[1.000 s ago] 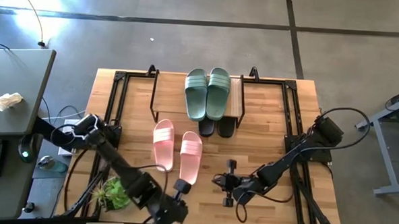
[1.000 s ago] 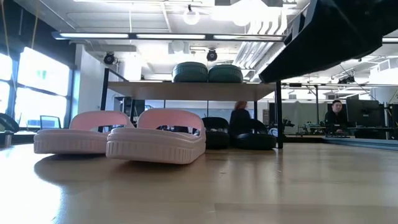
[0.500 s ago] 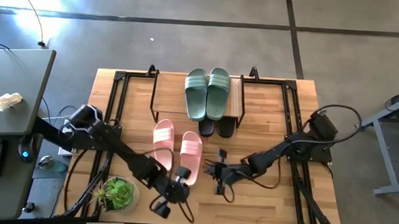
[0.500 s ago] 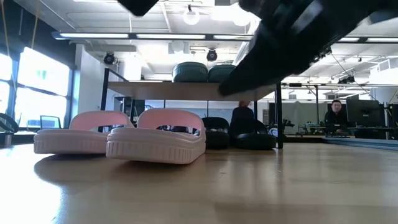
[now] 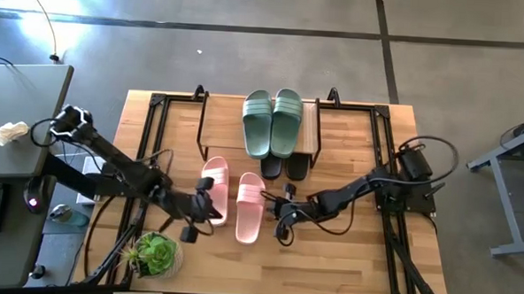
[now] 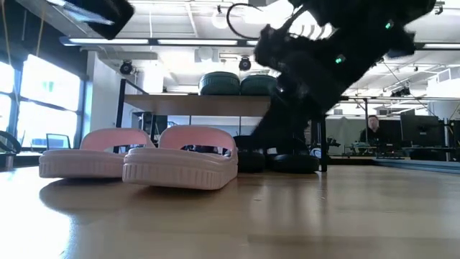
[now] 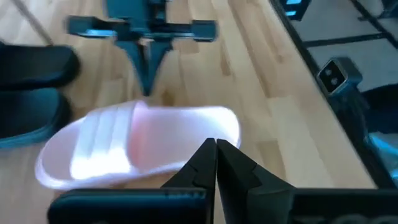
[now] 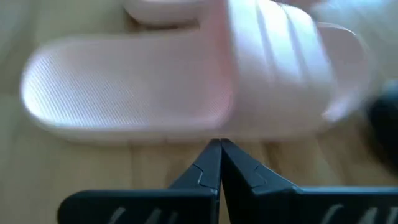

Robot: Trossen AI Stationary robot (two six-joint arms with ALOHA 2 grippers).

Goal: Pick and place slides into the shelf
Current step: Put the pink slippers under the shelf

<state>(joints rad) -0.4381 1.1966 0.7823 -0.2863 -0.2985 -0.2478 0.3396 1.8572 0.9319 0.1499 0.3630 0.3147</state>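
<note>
Wooden table, grey concrete floor around it; shelf holds green slides on top, black slides beneath. Pink slides lie on the tabletop between left gripper and right gripper, both with fingers pressed together.

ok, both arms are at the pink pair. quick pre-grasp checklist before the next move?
1. Left tool at its slide: not yet, it is still well above the left pink slide.
2. Right tool at its slide: ok, it sits just off the right pink slide.
3. Tools open for a grasp: not ok, both wrist views show the fingers closed together.
4. Pink slides free to lift: ok, both lie flat on the table, nothing on them.
5. Room on the shelf top: cannot tell, the green slides fill about half of it.
6. Lower level: not ok, black slides stick out from under it.
</note>
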